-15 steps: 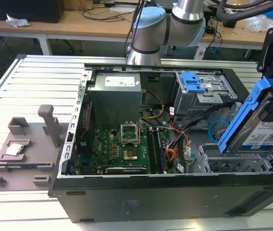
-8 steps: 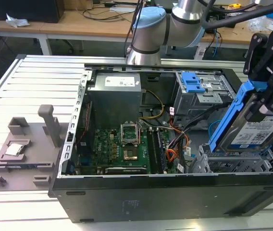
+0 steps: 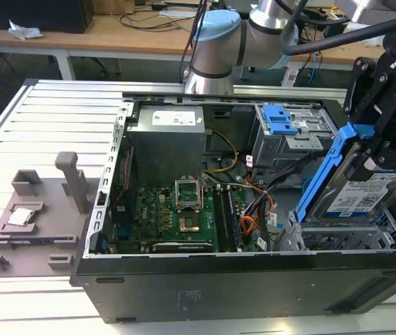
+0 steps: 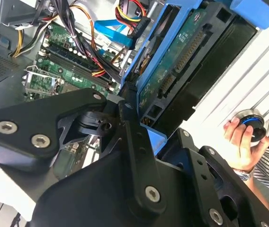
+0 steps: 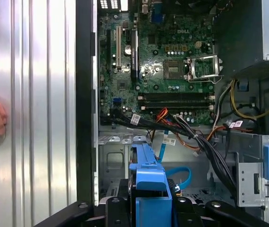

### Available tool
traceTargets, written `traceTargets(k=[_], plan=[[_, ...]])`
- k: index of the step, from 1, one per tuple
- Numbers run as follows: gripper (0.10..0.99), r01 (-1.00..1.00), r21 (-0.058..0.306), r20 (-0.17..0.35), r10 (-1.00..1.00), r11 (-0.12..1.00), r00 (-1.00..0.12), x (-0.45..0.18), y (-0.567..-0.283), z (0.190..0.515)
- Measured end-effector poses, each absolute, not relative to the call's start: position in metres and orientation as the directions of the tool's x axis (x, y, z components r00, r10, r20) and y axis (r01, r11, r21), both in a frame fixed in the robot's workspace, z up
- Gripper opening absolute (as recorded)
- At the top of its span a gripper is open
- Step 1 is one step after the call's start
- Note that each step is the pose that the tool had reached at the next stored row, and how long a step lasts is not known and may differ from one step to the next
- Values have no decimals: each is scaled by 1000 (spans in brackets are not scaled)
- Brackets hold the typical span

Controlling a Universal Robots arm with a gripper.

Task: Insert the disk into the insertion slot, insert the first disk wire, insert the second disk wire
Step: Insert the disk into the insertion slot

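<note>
The disk [image 3: 362, 193] is in my fingers [image 4: 133, 142]. They are closed on its top end, pinching the bright blue frame around it. My gripper [image 3: 376, 157] holds it tilted, with the top end leaning toward the exterior view's right. The white label faces out in the exterior view. In the second wrist view I see the disk's [image 4: 182, 61] other side, with a green board and a row of plug pins.

The low end of the disk is down at the insertion slot [image 3: 337, 241], the low silver cage full of little holes. The cage sits in the near corner of the computer case [image 3: 219, 286], on the exterior view's right. I cannot tell if the disk touches the cage. In the first wrist view the blue frame of the disk [image 5: 148, 172] pokes out in front of me.

Behind the slot stands a taller grey cage [image 3: 302, 139] with a blue latch [image 3: 279, 118] on top. A bundle of wires [image 3: 257, 206] lies between the cages and the green motherboard [image 3: 177, 216]. A grey power box [image 3: 166, 132] sits at the far end of the case.

The case lies on a ribbed metal table [image 3: 44, 125]. A grey tray [image 3: 37, 216] with small parts is on the exterior view's left, right beside the case. A person's hand [image 4: 241, 139] rests on the table beside the case, on a round black and blue knob [image 4: 250, 124].
</note>
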State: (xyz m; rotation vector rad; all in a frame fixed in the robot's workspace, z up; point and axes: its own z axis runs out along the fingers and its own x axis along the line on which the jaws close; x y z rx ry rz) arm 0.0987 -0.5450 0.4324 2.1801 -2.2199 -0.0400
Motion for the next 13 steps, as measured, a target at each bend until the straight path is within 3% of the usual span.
traceTargets(k=[13], plan=[[365, -999, 39, 3, -1000, 18, -18, 99, -545, 411]])
